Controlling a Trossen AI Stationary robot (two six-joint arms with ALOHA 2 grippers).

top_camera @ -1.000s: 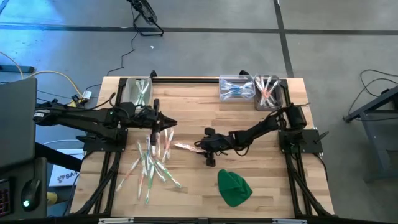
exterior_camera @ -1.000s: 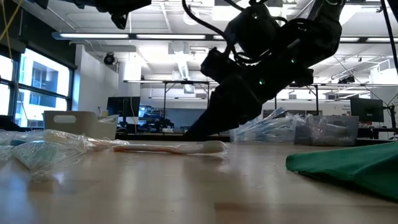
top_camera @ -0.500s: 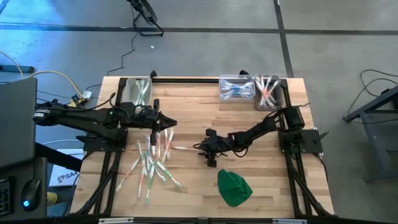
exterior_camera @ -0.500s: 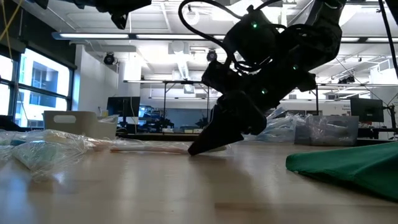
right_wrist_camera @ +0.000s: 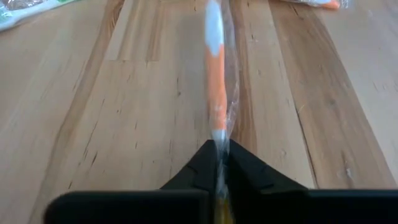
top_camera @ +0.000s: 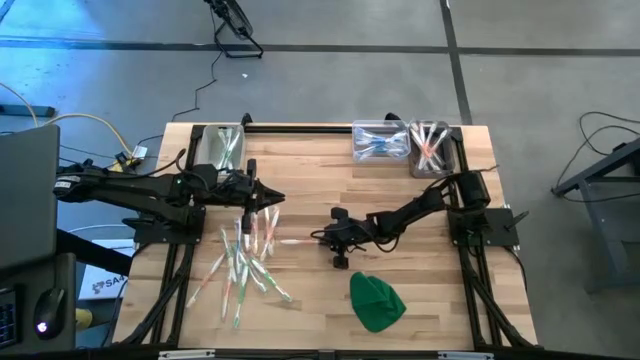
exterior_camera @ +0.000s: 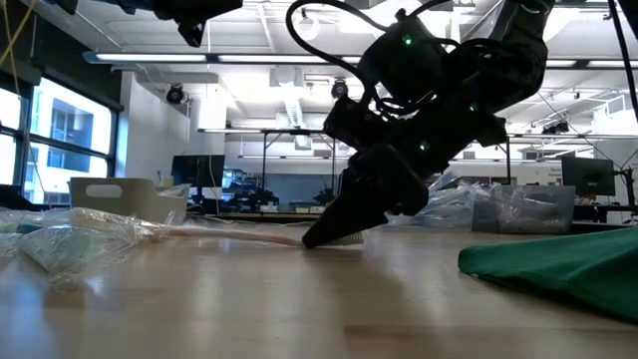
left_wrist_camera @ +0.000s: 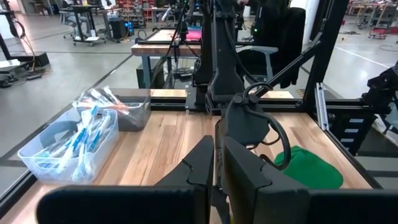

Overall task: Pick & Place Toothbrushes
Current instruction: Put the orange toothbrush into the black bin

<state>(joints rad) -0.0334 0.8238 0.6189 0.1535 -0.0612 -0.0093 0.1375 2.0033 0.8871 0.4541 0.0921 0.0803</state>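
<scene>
Pale butcher-block wood makes up the table [top_camera: 400,290] under my two dark arms. My right gripper [top_camera: 318,238] sits low near the table's centre, its tips down at the wood, and its two fingers are pinched closed on one end of a thin, pale translucent toothbrush with an orange handle [right_wrist_camera: 216,87]. From my right wrist camera that orange toothbrush runs straight away from my fingertips [right_wrist_camera: 239,167], still lying flat along the grain. At table height, the same gripper [exterior_camera: 317,239] leans down with its tip on the tabletop, and the toothbrush [exterior_camera: 254,235] stretches out from it along the surface.

At nine o'clock from my right gripper, just beyond the far end of the held toothbrush, lies the scattered pile of thin pale toothbrushes with green, orange and pink accents [top_camera: 245,262], spread over the table's left half. My left gripper [top_camera: 278,199] waits above the upper edge of that pile, its fingers close together with nothing visibly between them.

At twelve to one o'clock from my right gripper, at the far edge of the table, stand two clear rectangular plastic bins side by side [top_camera: 405,142], both holding toothbrushes. A third clear rectangular bin [top_camera: 218,146] stands at the far left corner. At five o'clock from my right gripper, near the front edge, lies a crumpled green cloth lump [top_camera: 376,301].
</scene>
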